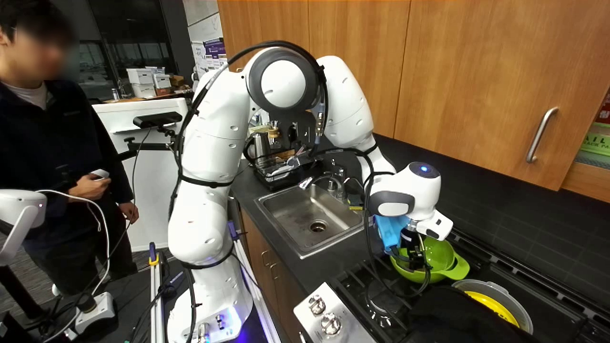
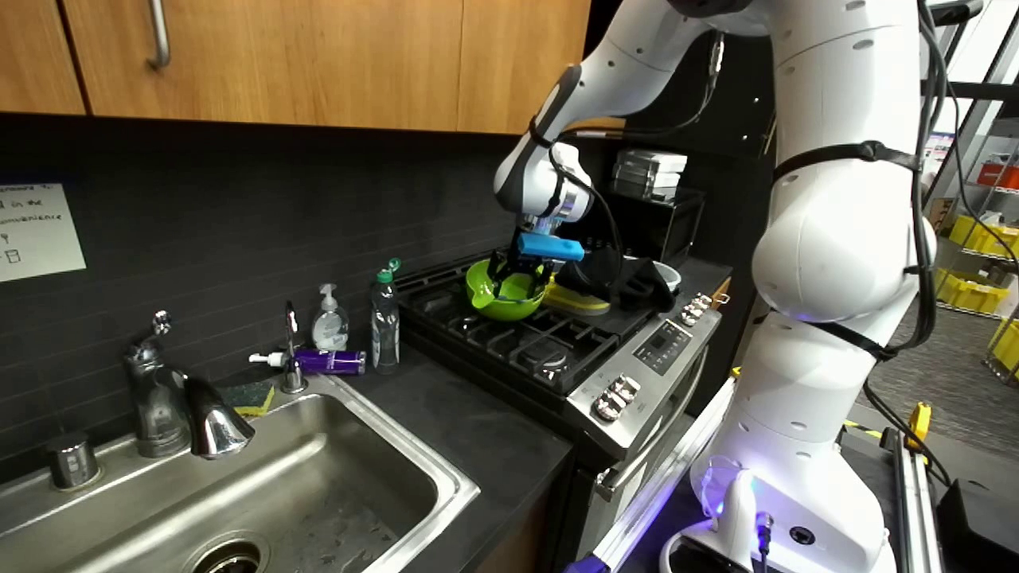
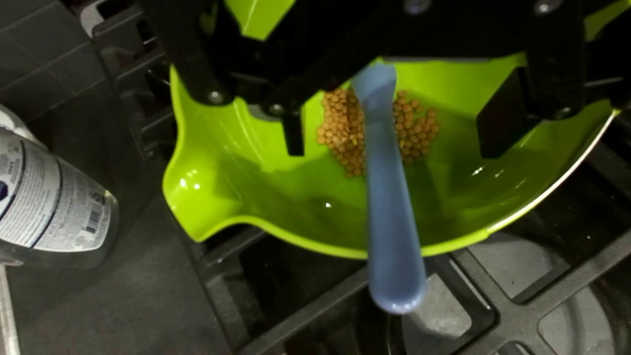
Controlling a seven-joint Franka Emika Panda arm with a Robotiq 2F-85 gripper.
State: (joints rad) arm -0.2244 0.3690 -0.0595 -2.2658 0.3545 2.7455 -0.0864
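In the wrist view, the two fingers (image 3: 500,118) of the gripper (image 3: 394,135) stand wide apart, at about nine and three o'clock of a blue handle (image 3: 394,236). The handle lies in this gap, and space is visible on both its sides. Its rounded end points to six o'clock, beyond the rim of the green bowl (image 3: 296,207); its far end, toward twelve o'clock, is hidden behind the gripper. Small orange-brown grains (image 3: 342,133) lie in the bowl, on both sides of the handle. The bowl's spout is at about eight o'clock, and a labelled bottle (image 3: 64,197) is at nine o'clock.

In both exterior views, the bowl sits on the stove (image 2: 661,350). In an exterior view, the sink (image 2: 458,489) is at eight o'clock from it. In an exterior view, a black cloth (image 1: 457,319) lies at five o'clock of the bowl, and a grey container (image 1: 510,300) at four.
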